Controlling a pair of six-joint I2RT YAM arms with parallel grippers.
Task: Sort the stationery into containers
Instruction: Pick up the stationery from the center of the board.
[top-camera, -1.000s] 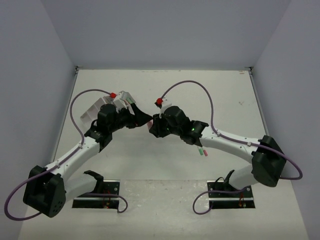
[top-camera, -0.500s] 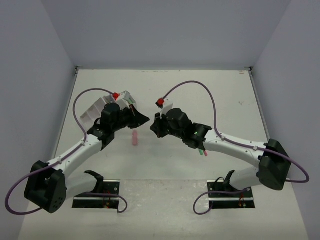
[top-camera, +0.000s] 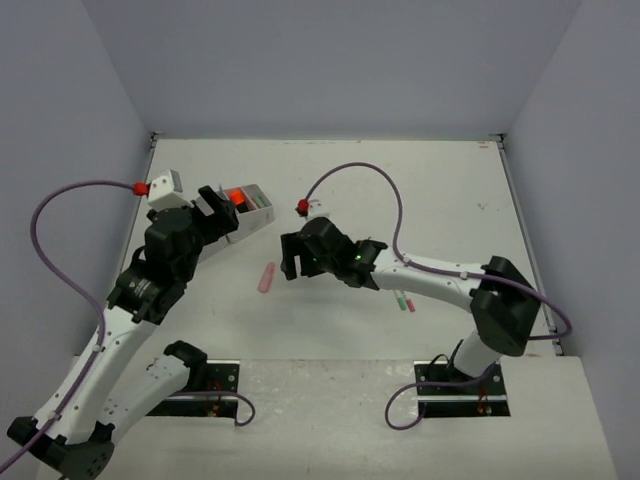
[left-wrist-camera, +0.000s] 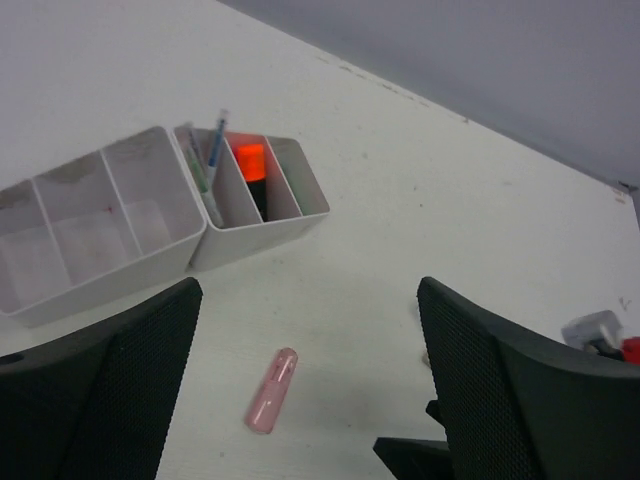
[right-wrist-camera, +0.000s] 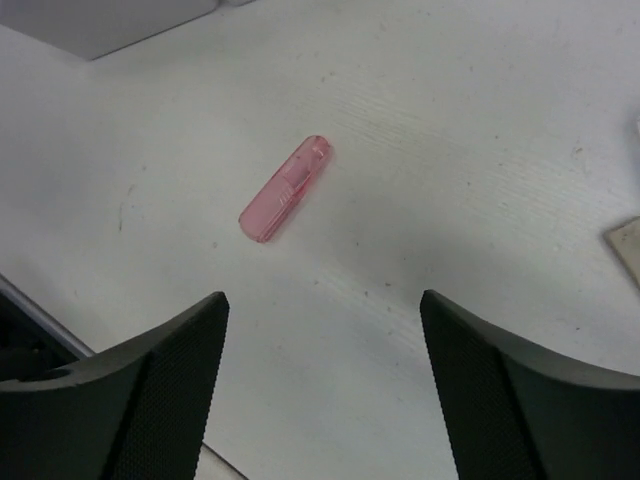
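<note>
Since both the left gripper (left-wrist-camera: 308, 320) and the right gripper (right-wrist-camera: 322, 310) are seen spread wide and empty, the pink piece (right-wrist-camera: 285, 188), lying flat just ahead of the right jaws, should be straddled across its narrow width and lifted level before being carried to the containers (left-wrist-camera: 255, 236) beyond the left gripper.

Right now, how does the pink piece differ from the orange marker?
The pink piece lies loose on the table; the orange marker sits in a tray compartment. The pink piece is pale and see-through; the orange marker is bright with a dark body. Neither is being held.
</note>
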